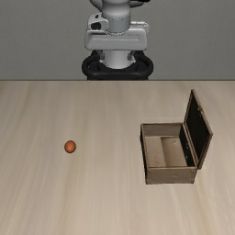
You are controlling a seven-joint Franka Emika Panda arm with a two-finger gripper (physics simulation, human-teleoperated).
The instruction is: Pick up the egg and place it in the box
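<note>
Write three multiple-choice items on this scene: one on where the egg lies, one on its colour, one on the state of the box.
1. Where is the egg?
A. Inside the box
B. On the table, apart from the box, toward the exterior view's left
C. On top of the lid

2. What colour is the egg?
A. White
B. Orange-brown
C. Blue

3. How is the box's lid?
A. Open, standing up at the box's side
B. Shut flat
C. Off, lying on the table

Answers:
1 B: the egg rests on bare wood, well clear of the box.
2 B: it shows orange-brown against the pale table.
3 A: the lid is raised and the box's inside is visible.
</note>
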